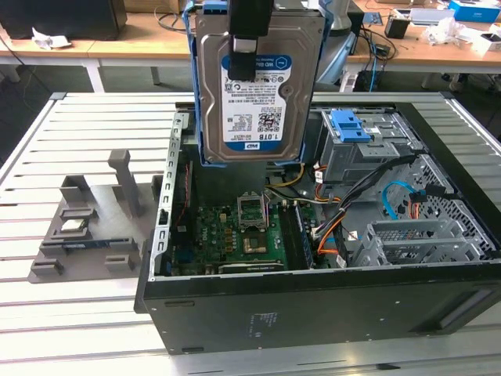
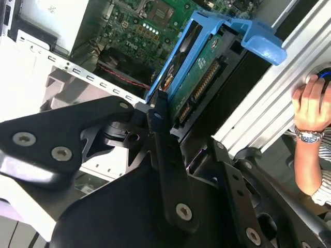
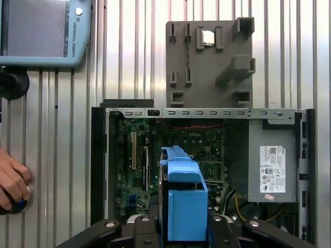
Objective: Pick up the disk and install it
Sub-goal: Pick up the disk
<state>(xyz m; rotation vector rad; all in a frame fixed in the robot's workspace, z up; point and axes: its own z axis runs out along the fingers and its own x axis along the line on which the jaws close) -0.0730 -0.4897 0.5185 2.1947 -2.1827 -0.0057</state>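
The gripper (image 1: 246, 48) has its 2 black fingers (image 2: 166, 155) clamped on the disk (image 1: 262, 102). The disk hangs upright in the air above the open computer case (image 1: 313, 305), clear of its rim.

The exterior view gives the disk's broad face: silver metal, a white-and-blue label turned upside down, and the blue frame (image 1: 205, 117) along its long sides. It also takes in a blue latch (image 1: 350, 125) on the grey drive cage at 1 end of the case.

The second wrist view gives the disk's thin edge instead (connector pins and a green board), with the frame's tab jutting past it.

The first wrist view looks straight down into the case. There the top of the frame sits over the motherboard (image 3: 176, 150), and a grey power supply (image 3: 271, 160) with a white label fills the case's other end.

Just outside the case's slotted side wall, a grey holder (image 3: 212, 57) lies on the slatted metal table (image 1: 94, 117), with a small square silver chip (image 3: 208, 37) seated in it. Well away from the case, a person's hand (image 3: 10, 188) covers a small dark object that I cannot identify, and a teach pendant (image 3: 46, 31) lies near it.
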